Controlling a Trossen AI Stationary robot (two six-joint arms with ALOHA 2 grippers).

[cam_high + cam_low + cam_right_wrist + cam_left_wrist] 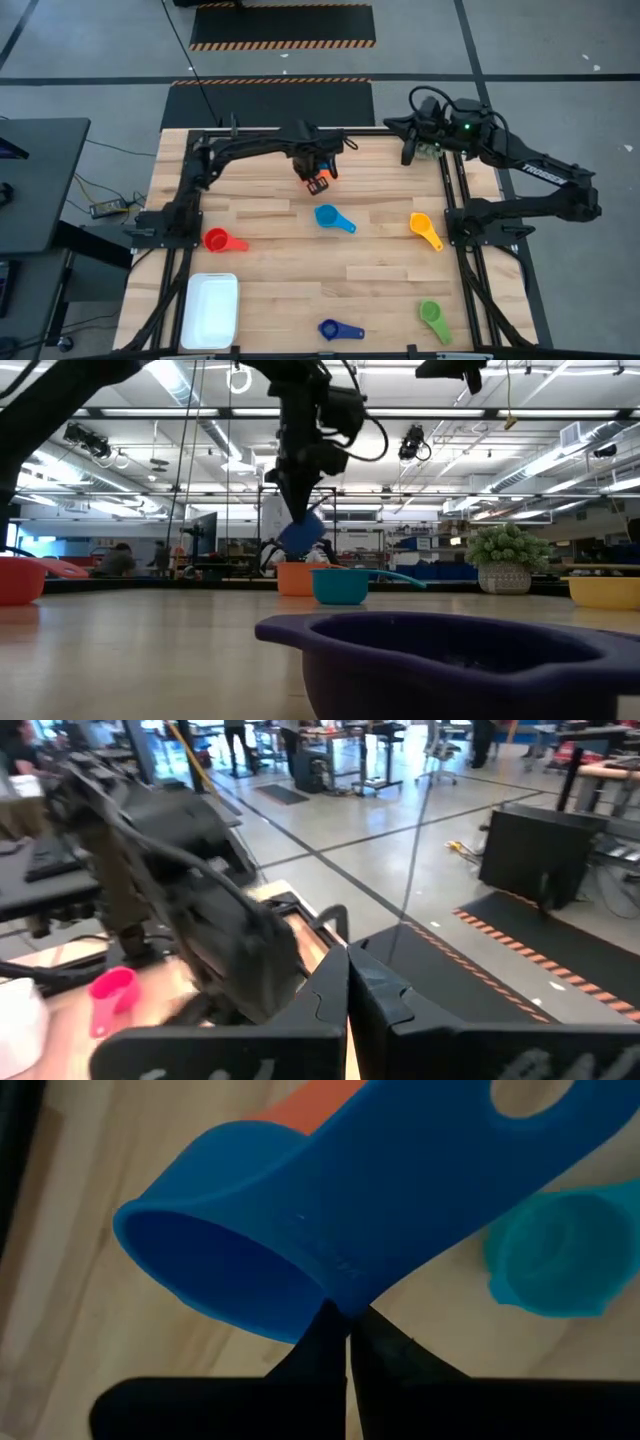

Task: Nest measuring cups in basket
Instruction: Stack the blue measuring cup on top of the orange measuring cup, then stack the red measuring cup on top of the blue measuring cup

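above wood-plank table [280, 262], glossy blue cup [300, 1230]

The high camera looks straight down on the whole surface [300, 260]. The low one sits at surface level, right behind the navy cup [450, 660], facing the room. The left wrist camera is pressed close to the blue cup [330, 1230]. The right wrist camera looks out over the floor. The high and low views share the teal cup [333, 217].
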